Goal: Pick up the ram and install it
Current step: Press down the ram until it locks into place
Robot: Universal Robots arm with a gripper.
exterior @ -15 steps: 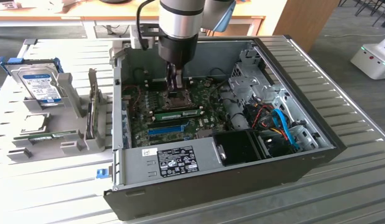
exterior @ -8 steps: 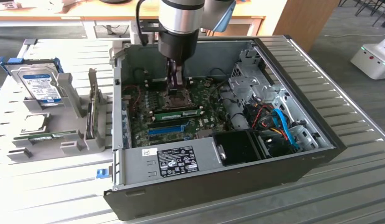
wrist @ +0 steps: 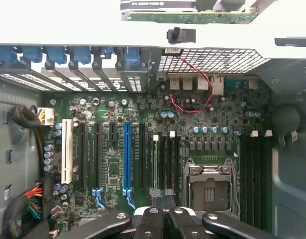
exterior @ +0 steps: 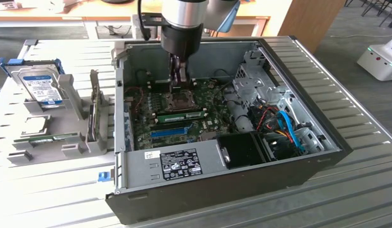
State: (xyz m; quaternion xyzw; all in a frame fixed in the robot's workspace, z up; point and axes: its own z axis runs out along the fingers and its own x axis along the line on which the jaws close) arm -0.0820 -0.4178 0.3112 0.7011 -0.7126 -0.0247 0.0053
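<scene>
The ram, a thin green stick with a white label, stands on edge in a motherboard slot beside the CPU socket. In the wrist view the ram appears edge-on among the black memory slots. My gripper hangs inside the open computer case, just above the socket and slightly beyond the ram. Its black fingers are shut together with nothing visible between them, and the gripper sits over the end of the memory slots.
The long blue slot lies nearer the exterior camera than the ram. Case walls, the drive cage and cables surround the board. Outside the case, at the exterior view's left, a grey rack holds a hard drive, an upright card and a small green board.
</scene>
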